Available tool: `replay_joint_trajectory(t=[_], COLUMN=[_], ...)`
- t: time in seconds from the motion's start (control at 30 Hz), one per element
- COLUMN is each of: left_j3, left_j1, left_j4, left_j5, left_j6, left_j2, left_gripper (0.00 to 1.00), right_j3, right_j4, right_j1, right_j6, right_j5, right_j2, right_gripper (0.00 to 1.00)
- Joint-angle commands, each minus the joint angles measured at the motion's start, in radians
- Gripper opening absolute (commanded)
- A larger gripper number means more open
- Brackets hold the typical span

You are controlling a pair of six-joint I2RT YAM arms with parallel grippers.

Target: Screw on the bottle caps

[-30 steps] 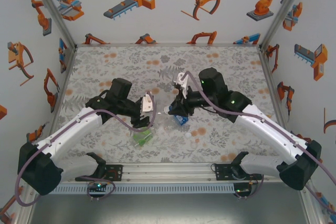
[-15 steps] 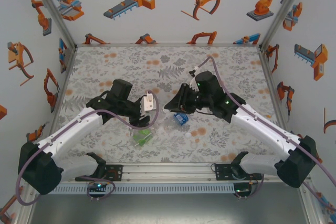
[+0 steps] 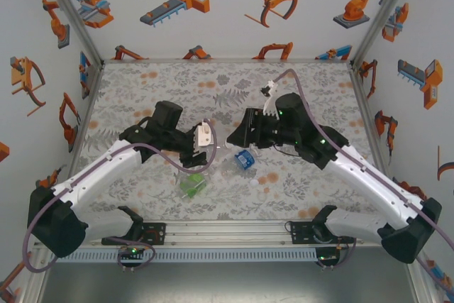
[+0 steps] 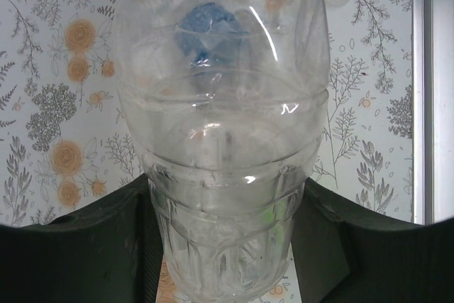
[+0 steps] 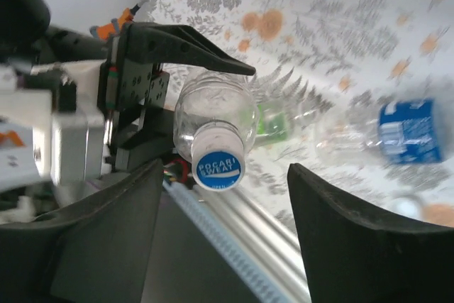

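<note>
Cap [image 5: 218, 163]: white rim, blue printed top, sits on the neck of the plain bottle [image 5: 213, 115]; how tightly it is threaded, cannot tell

Plain bottle: held off the tabletop [image 3: 156, 83], lying roughly level, neck aimed at the right arm. That looks like the reason for the hold, as it puts the cap square to the other arm for turning. Looks empty; the pattern beneath reads straight through the walls

Left pincer [image 4: 223, 200]: clamped on the bottle's lower body, a dark finger on each side, acting as a vise

Right pincer [image 5: 225, 175]: jaws wide, one each side of the cap and clear of it. Likely a release between twists or after the last one; cannot say which

Blue bottle [image 3: 245, 160]: on its side on the tabletop, just beyond the held bottle, between the arms. Capped or not, too blurred to tell

Green bottle [image 3: 191, 186]: lying nearer the bases, under the left arm; neck not readable

Loose cap [image 3: 254, 183]: on the tabletop near the blue bottle, open side up in the left wrist view, so at least one bottle is probably waiting
</note>
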Motion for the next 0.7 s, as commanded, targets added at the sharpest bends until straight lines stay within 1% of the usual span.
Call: replay_joint_trajectory(t=[0.0, 0.17, 0.27, 0.37, 0.43, 0.53, 0.63, 0.67], left_j3=[-0.006, -0.028, -0.025, -0.030, -0.032, -0.033, -0.034, -0.035], left_j1=[-0.014, -0.049, -0.061, -0.063, -0.062, -0.062, -0.062, -0.063], left_j4=[0.018, -0.002, -0.025, -0.019, -0.014, -0.014, -0.013, -0.014], left_j5=[0.040, 0.020, 0.015, 0.018, 0.017, 0.021, 0.029, 0.031], left_j6=[0.027, 0.036, 0.049, 0.050, 0.051, 0.052, 0.052, 0.052], left_j2=[0.000, -0.012, -0.025, -0.041, -0.047, -0.053, -0.058, -0.059], left_gripper=[0.00, 0.00, 0.00, 0.00, 0.00, 0.00, 0.00, 0.00], right_j3=[0.015, 0.010, -0.009, -0.021, -0.034, -0.061, -0.092, -0.103], right_j4=[0.012, 0.006, 0.016, 0.015, 0.026, 0.067, 0.107, 0.122], right_j1=[0.003, 0.003, 0.003, 0.003, 0.005, 0.005, 0.004, 0.005], right_j6=[-0.341, -0.734, -0.898, -1.026, -1.069, -1.080, -1.086, -1.085], right_j5=[-0.034, -0.228, -0.311, -0.371, -0.387, -0.395, -0.430, -0.434], right_j2=[-0.043, -0.073, -0.086, -0.084, -0.082, -0.081, -0.082, -0.083], right_gripper=[0.66, 0.62, 0.62, 0.60, 0.59, 0.58, 0.57, 0.56])
